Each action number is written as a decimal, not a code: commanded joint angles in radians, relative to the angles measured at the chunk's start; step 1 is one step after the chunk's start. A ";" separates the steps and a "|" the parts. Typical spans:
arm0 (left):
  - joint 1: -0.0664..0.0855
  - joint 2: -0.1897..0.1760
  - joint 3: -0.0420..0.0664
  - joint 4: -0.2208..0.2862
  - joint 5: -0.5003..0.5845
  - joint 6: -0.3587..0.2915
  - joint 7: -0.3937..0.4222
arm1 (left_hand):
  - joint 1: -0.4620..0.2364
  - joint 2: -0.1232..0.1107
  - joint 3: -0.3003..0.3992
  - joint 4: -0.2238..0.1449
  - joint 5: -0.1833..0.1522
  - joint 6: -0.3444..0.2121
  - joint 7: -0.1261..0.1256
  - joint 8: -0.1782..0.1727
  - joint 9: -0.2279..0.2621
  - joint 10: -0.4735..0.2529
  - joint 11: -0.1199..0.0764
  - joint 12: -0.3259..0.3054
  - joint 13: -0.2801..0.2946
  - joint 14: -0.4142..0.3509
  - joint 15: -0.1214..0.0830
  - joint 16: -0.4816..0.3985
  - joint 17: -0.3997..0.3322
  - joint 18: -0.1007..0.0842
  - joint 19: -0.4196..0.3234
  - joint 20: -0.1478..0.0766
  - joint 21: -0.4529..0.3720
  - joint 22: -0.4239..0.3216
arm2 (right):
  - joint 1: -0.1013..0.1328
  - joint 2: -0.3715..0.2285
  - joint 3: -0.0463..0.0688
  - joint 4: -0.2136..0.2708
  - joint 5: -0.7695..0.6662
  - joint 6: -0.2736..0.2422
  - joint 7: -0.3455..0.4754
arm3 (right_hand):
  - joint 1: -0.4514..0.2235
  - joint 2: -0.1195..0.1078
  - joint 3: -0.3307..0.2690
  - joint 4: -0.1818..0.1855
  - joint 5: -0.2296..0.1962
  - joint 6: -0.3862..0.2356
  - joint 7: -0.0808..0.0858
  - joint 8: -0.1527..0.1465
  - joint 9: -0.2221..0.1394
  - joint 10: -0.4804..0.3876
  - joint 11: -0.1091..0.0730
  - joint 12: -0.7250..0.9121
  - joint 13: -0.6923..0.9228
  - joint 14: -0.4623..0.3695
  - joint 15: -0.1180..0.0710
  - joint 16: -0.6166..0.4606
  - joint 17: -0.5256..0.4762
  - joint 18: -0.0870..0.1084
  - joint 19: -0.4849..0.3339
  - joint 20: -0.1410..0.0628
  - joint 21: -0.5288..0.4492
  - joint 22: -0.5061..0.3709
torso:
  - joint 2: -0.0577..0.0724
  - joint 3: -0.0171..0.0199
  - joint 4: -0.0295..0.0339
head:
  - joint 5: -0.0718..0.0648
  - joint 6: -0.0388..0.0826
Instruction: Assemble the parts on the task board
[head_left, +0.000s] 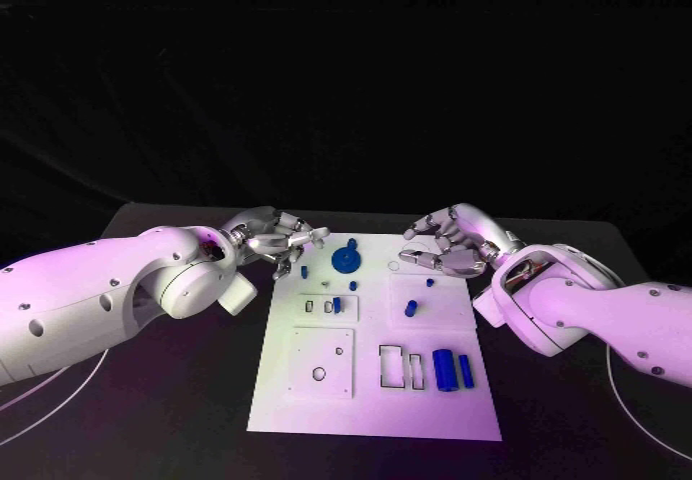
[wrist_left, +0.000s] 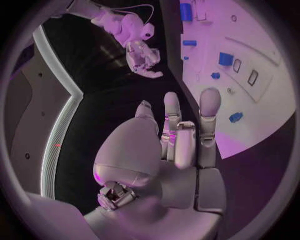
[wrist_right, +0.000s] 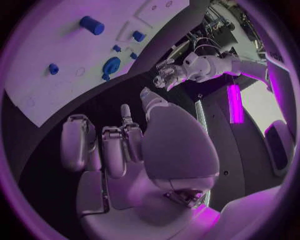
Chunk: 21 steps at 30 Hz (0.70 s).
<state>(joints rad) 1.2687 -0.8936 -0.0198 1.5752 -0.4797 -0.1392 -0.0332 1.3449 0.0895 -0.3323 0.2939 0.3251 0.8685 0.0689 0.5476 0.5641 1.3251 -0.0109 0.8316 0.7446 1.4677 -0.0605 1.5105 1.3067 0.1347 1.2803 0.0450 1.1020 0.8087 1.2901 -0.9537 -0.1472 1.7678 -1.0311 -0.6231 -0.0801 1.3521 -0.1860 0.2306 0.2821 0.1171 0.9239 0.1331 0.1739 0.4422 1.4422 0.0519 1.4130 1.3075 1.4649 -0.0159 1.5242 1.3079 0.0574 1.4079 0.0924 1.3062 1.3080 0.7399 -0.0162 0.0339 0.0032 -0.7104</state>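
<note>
The left hand (head_left: 277, 240) hangs over the far left corner of the task board (head_left: 325, 400). Its fingers are a bit curled and spread apart, and it holds nothing. A small blue piece (head_left: 307, 269) lies just below its fingertips, on the near side of the hand. To pick it up well, I think the hand should drop slowly, straight down, and pinch the piece from two sides so it does not slide away.

The big round blue part (head_left: 346, 261) sits between the two hands, a little closer to the left one.

The right hand (head_left: 450, 243) hangs over the far right corner of the board. Its fingers are curled in more, but nothing is in them. A small blue peg (head_left: 428, 281) stands near it, just on the near side. Two long blue parts (head_left: 451, 371) lie well apart from this hand, close to the robot, on the board above the black tabletop (head_left: 577, 400).
</note>
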 joint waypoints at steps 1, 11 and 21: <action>0.017 0.024 0.000 -0.012 -0.225 0.158 -0.251 | 0.011 0.010 -0.034 -0.001 0.002 -0.009 -0.012 0.034 0.051 0.049 -0.011 0.210 0.213 0.093 -0.013 0.032 0.224 -0.020 0.021 -0.010 0.104 0.136 | 0.006 -0.010 0.000 -0.023 0.243 0.033 0.157 | 0.004 0.006 0.016 -0.004 0.006 -0.013 -0.001 0.006 0.003 -0.055 -0.001 -0.072 0.038 0.055 -0.002 -0.034 0.076 0.034 -0.053 -0.001 -0.095 0.062 | -0.015 0.0057 -0.0010 | 0.003 -0.005; 0.065 0.120 -0.014 -0.059 -0.332 0.296 -0.495 | 0.011 0.089 -0.127 -0.002 -0.068 -0.062 -0.014 0.087 0.158 0.033 -0.011 0.285 0.293 0.090 -0.018 0.024 0.211 -0.050 0.064 -0.012 0.243 0.344 | 0.017 -0.010 -0.001 -0.090 0.296 0.009 0.187 | 0.008 -0.003 0.048 -0.008 0.061 -0.018 -0.002 0.010 0.007 -0.119 -0.003 -0.169 -0.060 0.035 -0.006 -0.087 -0.002 0.057 -0.112 -0.005 -0.221 -0.011 | -0.022 0.0107 -0.0010 | 0.013 -0.011; 0.088 0.191 -0.035 -0.101 -0.340 0.363 -0.592 | 0.035 0.147 -0.126 -0.003 -0.074 -0.121 0.006 0.064 0.166 -0.079 0.007 0.124 0.135 0.079 -0.006 -0.015 0.165 -0.068 0.135 -0.001 0.301 0.447 | 0.020 -0.004 -0.001 -0.108 0.261 -0.001 0.146 | 0.017 -0.005 0.068 -0.016 0.076 -0.022 -0.001 0.009 0.006 -0.111 -0.004 -0.164 -0.059 0.036 -0.007 -0.093 -0.005 0.055 -0.106 -0.006 -0.222 -0.013 | -0.022 0.0109 -0.0004 | 0.015 -0.016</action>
<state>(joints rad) 1.3541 -0.7072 -0.0547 1.4766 -0.7959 0.1592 -0.5572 1.3827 0.2273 -0.4317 0.2926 0.2559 0.7524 0.0750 0.6138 0.7295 1.2402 -0.0053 0.9535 0.8778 1.4650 -0.0709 1.4914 1.3080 0.0759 1.4125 0.0437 1.4005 1.2517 1.3096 -0.9587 -0.1483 1.6607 -0.7623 -0.6216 0.0719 1.3572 -0.1911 0.2934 0.2662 0.1892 0.9090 0.1340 0.1779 0.4474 1.3254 0.0483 1.2478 1.2461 1.4648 -0.0160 1.4351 1.3018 0.1001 1.2980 0.0894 1.0854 1.2951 0.7174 -0.0053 0.0338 0.0181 -0.7261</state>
